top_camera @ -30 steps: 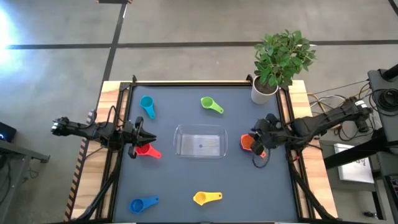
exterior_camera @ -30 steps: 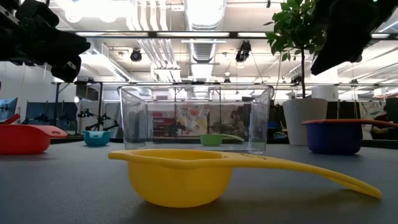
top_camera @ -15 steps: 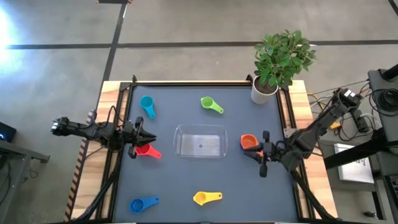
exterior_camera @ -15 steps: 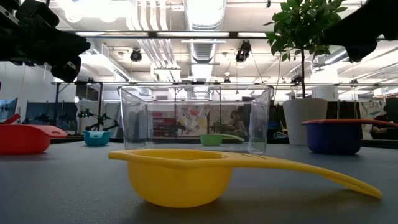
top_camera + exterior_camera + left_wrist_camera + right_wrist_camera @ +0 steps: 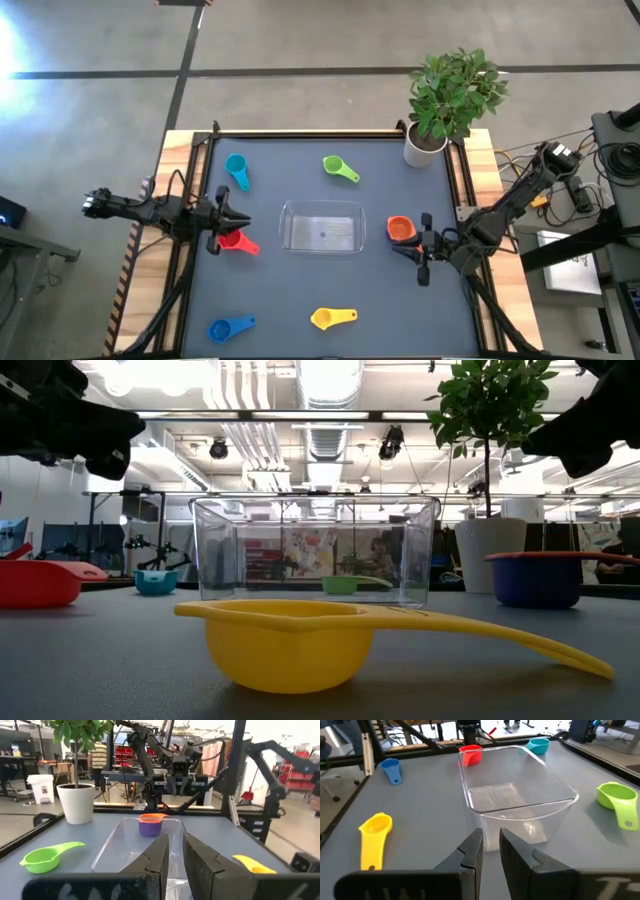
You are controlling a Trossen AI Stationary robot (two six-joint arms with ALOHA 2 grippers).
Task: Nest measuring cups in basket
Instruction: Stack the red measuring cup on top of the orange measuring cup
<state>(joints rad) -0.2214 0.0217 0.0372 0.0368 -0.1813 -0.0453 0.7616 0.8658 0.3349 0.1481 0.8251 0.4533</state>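
Observation:
The clear basket (image 5: 322,227) stands at the table's middle. Around it on the table lie the light blue cup (image 5: 236,168), the green cup (image 5: 340,168), the red cup (image 5: 236,241), the blue cup (image 5: 229,328) and the yellow cup (image 5: 331,318). The orange cup (image 5: 400,228) sits inside the purple cup (image 5: 150,828), right of the basket. My left gripper (image 5: 243,219) is shut and empty, just beyond the red cup. My right gripper (image 5: 408,246) is shut and empty, just near-side of the orange cup, pointing at the basket (image 5: 515,795).
A white plant pot (image 5: 425,148) with a green plant stands at the table's far right corner. A dark raised frame (image 5: 330,133) runs along the table's edges. Bare table lies between the basket and the near cups.
My right gripper has drawn back from the orange cup toward the table's near right and its arm has risen at the elbow. The orange cup stays where it was, beside the basket.

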